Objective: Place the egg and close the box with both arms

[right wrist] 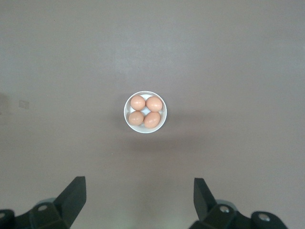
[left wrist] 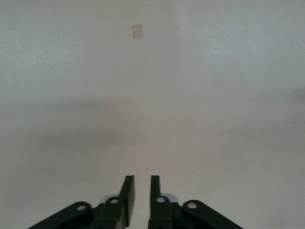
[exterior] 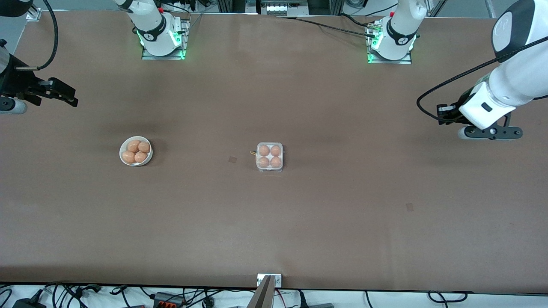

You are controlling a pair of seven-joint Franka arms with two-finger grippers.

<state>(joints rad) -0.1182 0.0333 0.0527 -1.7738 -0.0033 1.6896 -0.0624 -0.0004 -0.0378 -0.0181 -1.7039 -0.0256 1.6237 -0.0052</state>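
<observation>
The box (exterior: 269,157) is a small clear carton in the middle of the table, with four light-brown eggs in its cells. Its see-through lid looks folded down over them. A white bowl (exterior: 136,150) with several more eggs stands toward the right arm's end and shows in the right wrist view (right wrist: 145,112). My right gripper (exterior: 68,96) hangs open and empty over the table's edge at the right arm's end; its jaws stand wide in its wrist view (right wrist: 139,180). My left gripper (exterior: 443,114) hangs over the left arm's end. Its fingers (left wrist: 141,177) are almost together with nothing between them.
Small tape patches lie on the brown table: one (exterior: 232,159) beside the box, another (exterior: 409,207) nearer the front camera toward the left arm's end. The left wrist view shows one patch (left wrist: 137,31). A mount (exterior: 269,280) sits at the table's front edge.
</observation>
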